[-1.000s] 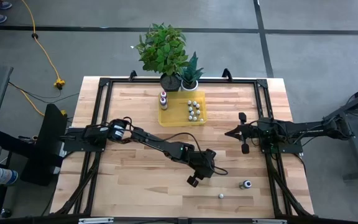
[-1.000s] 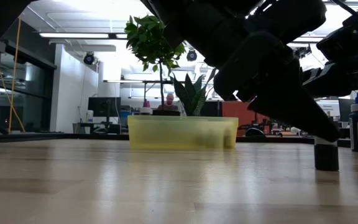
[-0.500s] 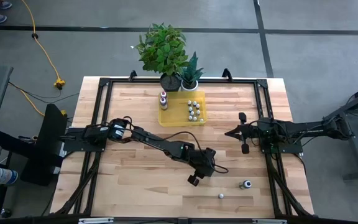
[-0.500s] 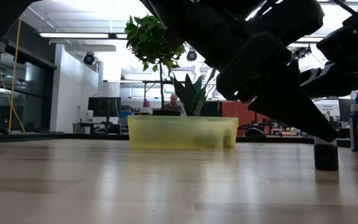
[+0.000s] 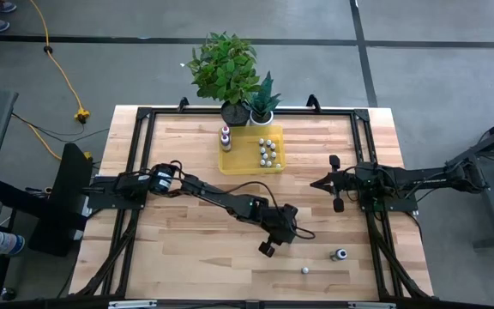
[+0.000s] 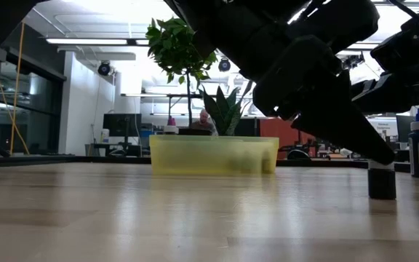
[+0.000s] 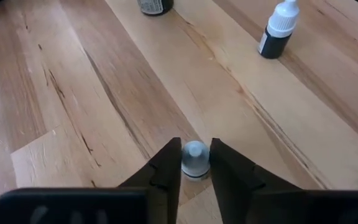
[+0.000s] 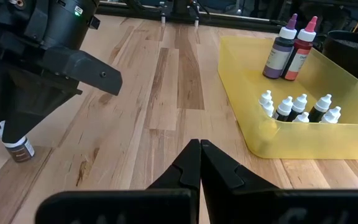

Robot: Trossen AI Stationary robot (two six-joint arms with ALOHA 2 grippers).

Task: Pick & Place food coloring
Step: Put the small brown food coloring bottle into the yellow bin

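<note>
The translucent yellow plastic tray [image 8: 303, 134] sits on the pale wooden plank worktop [image 5: 187, 180], near its far edge, just in front of two potted green plants [image 5: 230, 73]. Inside it, tiny dark food coloring bottles with white caps [image 8: 297, 107] stand clustered together, and two taller ones, a purple bottle [image 8: 281, 53] and a red bottle [image 8: 302, 53], stand side by side in a far corner.

Well away from the tray, toward the worktop's near edge, the left tool [image 7: 195, 163] is lowered over a small upright bottle with a whitish cap [image 7: 195, 158]; its two dark fingers [image 7: 166, 171] flank the cap closely on either side, and whether they already press it cannot be told. Near it on the bare wood stand another white-capped dark bottle [image 7: 277, 31] and a dark-bodied bottle [image 7: 155, 6], both upright.

The right tool [image 8: 199, 163] hangs above the worktop's right side, its fingers clenched together on nothing, pointing toward the tray.
</note>
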